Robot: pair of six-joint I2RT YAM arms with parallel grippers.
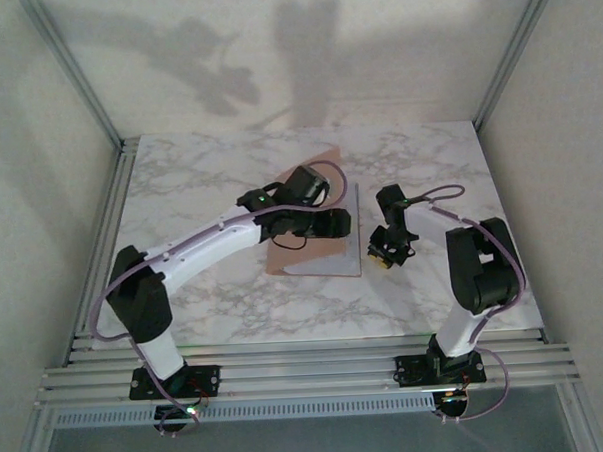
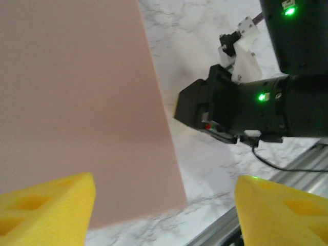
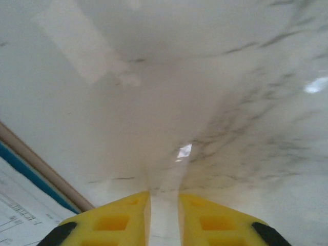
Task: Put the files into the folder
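The folder (image 2: 77, 102) is seen under the wide-open, empty left gripper (image 2: 164, 205); the files (image 3: 20, 215), beside the barely parted, empty right gripper (image 3: 164, 215).

Soft, even light comes from overhead and the front, throwing broad grey shadows of the arms (image 1: 202, 245) onto the back wall (image 1: 225, 69). The marble table (image 1: 419, 171) looks pale and slightly washed out. In the left wrist view the folder (image 2: 77, 102) is soft-focused. In the right wrist view the marble smears into blur, with one small bright glint near the middle.
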